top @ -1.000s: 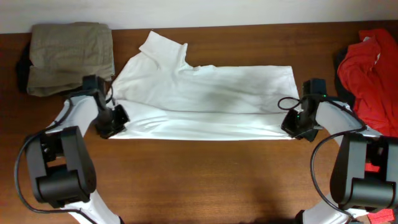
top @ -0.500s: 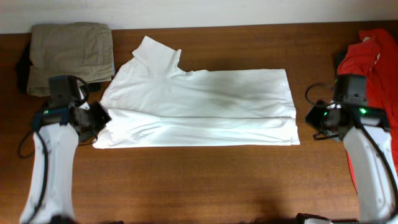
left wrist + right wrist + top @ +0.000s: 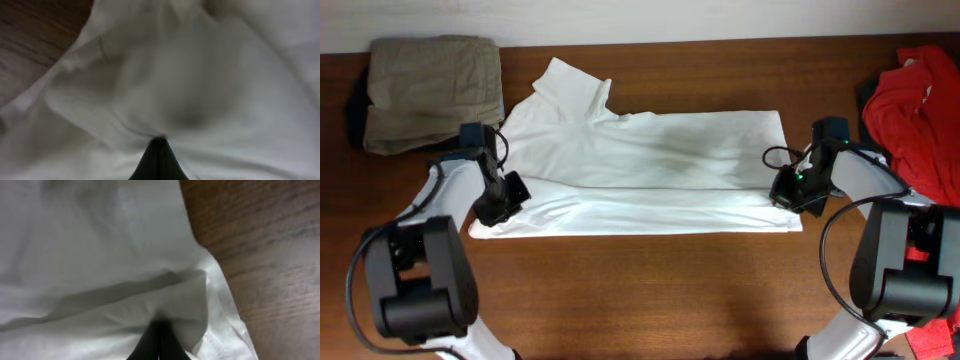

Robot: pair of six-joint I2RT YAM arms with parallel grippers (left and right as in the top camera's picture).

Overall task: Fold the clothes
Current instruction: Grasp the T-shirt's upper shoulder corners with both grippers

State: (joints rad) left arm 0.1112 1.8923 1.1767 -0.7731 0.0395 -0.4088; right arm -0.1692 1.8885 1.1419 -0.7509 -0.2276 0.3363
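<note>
Both my arms swung back in from the sides onto the white shirt point(image 3: 650, 160), where half a second before they had stood clear of it. My left jaws sat on its near left corner, my right jaws on its near right corner. Each pair looked shut on top of the cloth, with none pinched between. The shirt lay flat mid-counter point(image 3: 650, 290), its near strip doubled over, unmoved since then. I judged another fold was starting.
</note>
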